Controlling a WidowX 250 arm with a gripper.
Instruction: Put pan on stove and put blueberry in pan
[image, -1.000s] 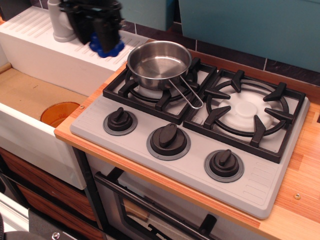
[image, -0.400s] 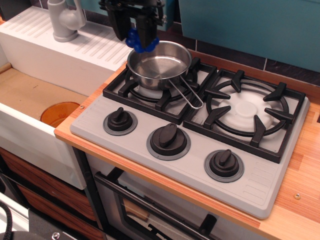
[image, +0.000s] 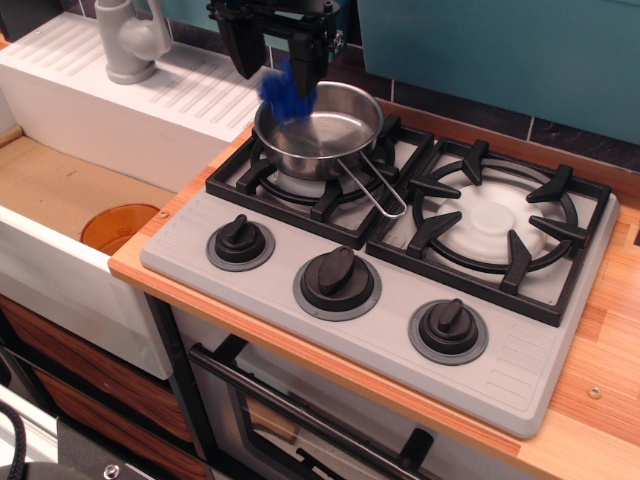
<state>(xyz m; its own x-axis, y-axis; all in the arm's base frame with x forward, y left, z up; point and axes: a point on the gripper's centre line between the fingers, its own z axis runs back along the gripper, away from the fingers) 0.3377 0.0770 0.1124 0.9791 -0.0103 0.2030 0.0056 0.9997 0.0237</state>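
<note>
Blueberry (image: 289, 92): blurred blue cluster just under the claw (image: 283, 62), over the pan's back-left rim.
Claw: fingers apart, blueberry seemingly loose.
Pan (image: 318, 128): on stove (image: 380, 300) left burner, directly below.

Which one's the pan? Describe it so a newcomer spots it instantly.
Start at the grey stove on the wooden counter and look at its left burner, nearest the white sink. The pan sits on that grate: small, round, shiny steel, with a thin wire-loop handle, the only metal thing among black grates and knobs.
</note>
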